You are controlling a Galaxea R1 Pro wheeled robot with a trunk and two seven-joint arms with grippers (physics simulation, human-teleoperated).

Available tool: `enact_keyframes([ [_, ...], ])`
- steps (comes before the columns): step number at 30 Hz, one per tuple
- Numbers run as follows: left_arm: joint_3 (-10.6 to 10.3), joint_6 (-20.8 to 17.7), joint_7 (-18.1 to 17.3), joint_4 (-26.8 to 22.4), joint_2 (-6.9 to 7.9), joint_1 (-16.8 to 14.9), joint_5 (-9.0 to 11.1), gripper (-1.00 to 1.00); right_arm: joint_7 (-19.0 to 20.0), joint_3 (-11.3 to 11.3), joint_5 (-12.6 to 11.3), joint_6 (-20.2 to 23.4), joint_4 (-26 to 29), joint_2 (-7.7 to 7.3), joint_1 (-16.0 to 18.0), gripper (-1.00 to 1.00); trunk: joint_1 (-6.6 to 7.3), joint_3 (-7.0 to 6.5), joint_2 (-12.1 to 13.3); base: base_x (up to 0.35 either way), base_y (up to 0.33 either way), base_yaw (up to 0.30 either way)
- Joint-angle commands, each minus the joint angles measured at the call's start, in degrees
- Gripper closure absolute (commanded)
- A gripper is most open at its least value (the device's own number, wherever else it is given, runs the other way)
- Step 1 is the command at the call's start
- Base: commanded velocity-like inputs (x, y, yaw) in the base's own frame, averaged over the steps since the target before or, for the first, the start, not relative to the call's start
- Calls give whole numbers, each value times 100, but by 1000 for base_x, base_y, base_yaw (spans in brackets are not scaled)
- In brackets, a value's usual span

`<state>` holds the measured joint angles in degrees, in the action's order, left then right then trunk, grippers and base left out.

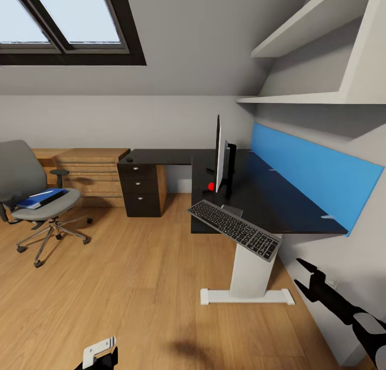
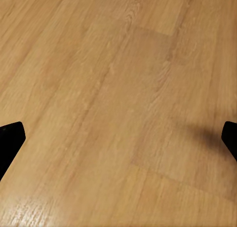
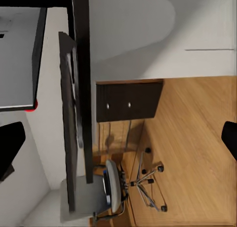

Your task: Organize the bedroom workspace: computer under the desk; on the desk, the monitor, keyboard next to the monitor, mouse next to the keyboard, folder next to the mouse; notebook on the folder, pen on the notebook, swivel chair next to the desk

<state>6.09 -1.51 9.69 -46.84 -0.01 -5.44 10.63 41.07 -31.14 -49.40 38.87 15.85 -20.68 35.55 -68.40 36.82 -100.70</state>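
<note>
The left gripper [image 2: 118, 138] hangs low over the glossy wooden floor [image 2: 113, 79], its black fingertips [image 2: 10, 138] spread wide and empty. The grey upholstered swivel chair [image 1: 29, 190] stands well apart from the desk [image 1: 279, 198], the flat blue folder [image 1: 42, 198] on its seat. On the desk's matte black top the thin monitor [image 1: 219, 154] stands edge-on; the slim keyboard [image 1: 235, 229] overhangs the front edge, tilted. The right gripper [image 1: 306, 278] reaches forward beside the white pedestal, fingers parted, empty.
</note>
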Motion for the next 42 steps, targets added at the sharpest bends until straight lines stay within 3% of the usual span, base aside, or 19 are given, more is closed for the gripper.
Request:
enact_keyframes([
  [1,-3,-16,15,-9,0,-1,53,-100,-16,-22,12,35,-2,9,5,-100,1,6,-3,0,0,0],
  [42,-3,-16,15,-4,1,-1,61,-100,-133,-4,185,56,50,108,5,-100,1,6,-3,0,0,0],
])
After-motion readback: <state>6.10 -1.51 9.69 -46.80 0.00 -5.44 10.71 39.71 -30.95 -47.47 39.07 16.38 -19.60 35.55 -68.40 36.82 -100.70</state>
